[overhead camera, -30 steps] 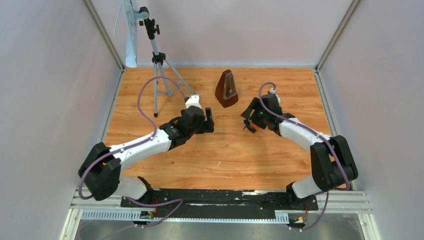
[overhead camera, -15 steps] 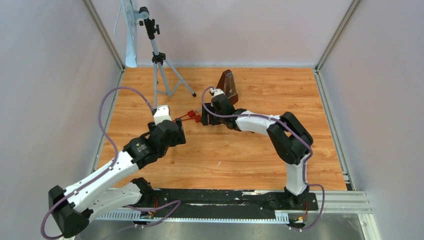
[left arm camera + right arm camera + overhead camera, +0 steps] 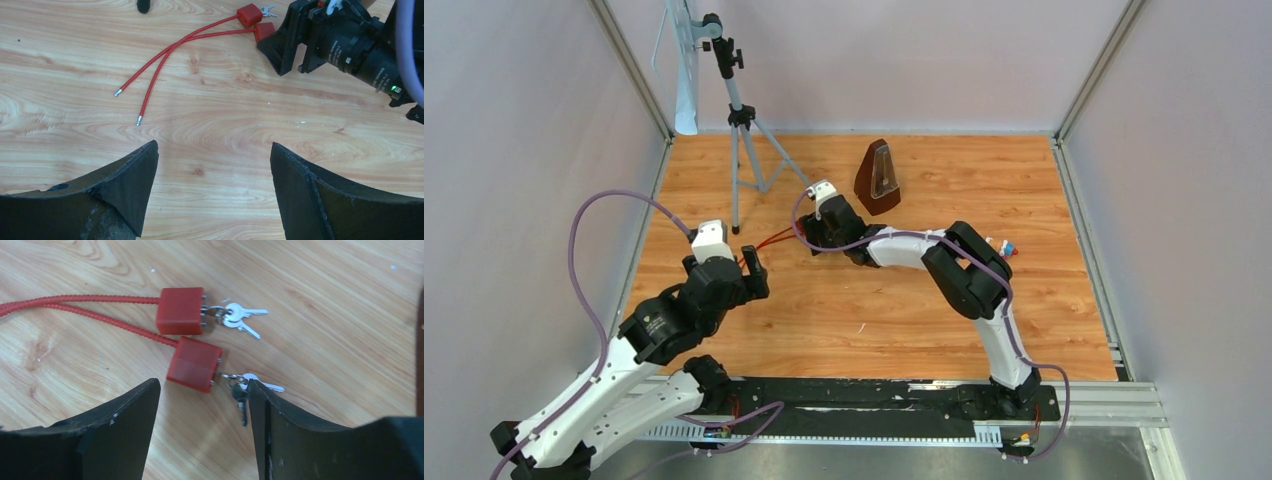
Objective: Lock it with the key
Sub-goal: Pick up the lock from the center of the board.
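1. While the two cable tips lie loose on the table just ahead of the left gripper, a grab at one could, I judge, drag both, since the red cables cross each other.
2. Farther out, the nearer lock body and farther lock body sit almost touching, each with keys at its end; a close there might knock the wrong lock or skid the keys away.
3. Left gripper: jaws spread wide, empty, touching nothing.
4. Right gripper: jaws parted, poised at the nearer lock body, gripping nothing.
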{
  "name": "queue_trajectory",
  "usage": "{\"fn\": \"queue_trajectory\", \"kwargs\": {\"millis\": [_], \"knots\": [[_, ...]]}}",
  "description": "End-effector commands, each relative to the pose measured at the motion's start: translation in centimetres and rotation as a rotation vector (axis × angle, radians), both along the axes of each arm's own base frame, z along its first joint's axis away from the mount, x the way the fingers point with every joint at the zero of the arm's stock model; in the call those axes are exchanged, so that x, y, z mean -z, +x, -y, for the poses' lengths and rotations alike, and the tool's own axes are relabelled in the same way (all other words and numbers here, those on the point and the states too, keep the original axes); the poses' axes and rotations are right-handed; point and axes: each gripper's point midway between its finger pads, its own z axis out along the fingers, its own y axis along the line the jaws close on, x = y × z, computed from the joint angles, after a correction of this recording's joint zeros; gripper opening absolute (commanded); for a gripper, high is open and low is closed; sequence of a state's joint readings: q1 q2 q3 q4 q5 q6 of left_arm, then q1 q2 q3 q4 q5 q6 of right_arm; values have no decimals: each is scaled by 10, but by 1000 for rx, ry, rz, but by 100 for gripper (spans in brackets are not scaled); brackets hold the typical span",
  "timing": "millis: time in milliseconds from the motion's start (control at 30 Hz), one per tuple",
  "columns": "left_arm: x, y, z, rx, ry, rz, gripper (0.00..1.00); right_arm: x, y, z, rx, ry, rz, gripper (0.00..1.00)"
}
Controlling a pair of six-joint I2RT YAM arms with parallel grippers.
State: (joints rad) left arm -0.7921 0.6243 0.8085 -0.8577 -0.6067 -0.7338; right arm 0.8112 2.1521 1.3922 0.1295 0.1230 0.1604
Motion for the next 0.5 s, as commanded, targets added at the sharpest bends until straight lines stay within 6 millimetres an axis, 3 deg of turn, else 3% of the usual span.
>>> {"fn": "queue_trajectory", "kwargs": {"millis": [0,233,467], "knots": [[-12,-3,-8,-22,-4,24,89,-17,15,-17,-51,-10,107,67],[-8,-7,-11,-25,-3,8,89,-9,11,-29,-167,-39,103,68],[-5,-12,-14,-35,-21,-1,89,-7,19,-20,-154,-99,105,62]]}}
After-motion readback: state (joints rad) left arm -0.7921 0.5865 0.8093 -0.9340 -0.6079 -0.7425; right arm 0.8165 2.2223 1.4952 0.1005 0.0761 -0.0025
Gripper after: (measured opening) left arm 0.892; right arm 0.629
